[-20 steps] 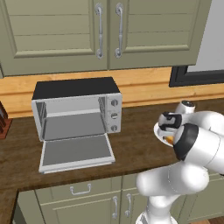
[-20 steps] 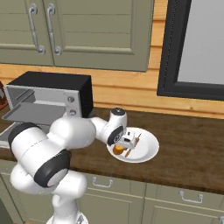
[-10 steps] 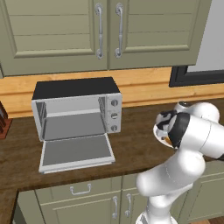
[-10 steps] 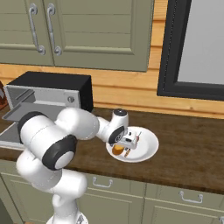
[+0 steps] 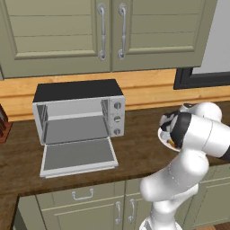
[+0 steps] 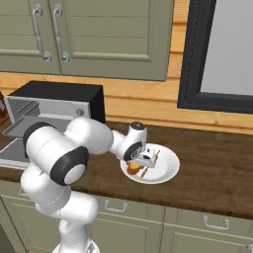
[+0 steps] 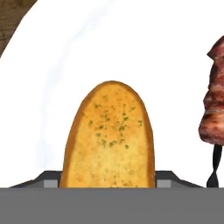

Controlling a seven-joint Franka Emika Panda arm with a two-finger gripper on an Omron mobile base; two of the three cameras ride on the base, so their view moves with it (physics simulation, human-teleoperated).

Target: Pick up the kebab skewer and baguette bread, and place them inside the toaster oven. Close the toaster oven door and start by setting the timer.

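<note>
White plate (image 6: 168, 168) sits on the brown wooden counter (image 6: 212, 168), lower centre of the right base view. Gripper (image 6: 144, 161) is down over the plate's left part. Baguette bread (image 7: 109, 135) lies on the plate, centre of the hand view, running up from between the fingertips. Finger tips barely show either side of it; contact cannot be told, nor how wide the jaws stand. Kebab skewer (image 7: 215, 109) lies on the same plate, right edge of the hand view, just beside the bread and apart from it. Toaster oven (image 5: 81, 112), centre left of the left base view, has its door (image 5: 78, 156) folded down flat.
</note>
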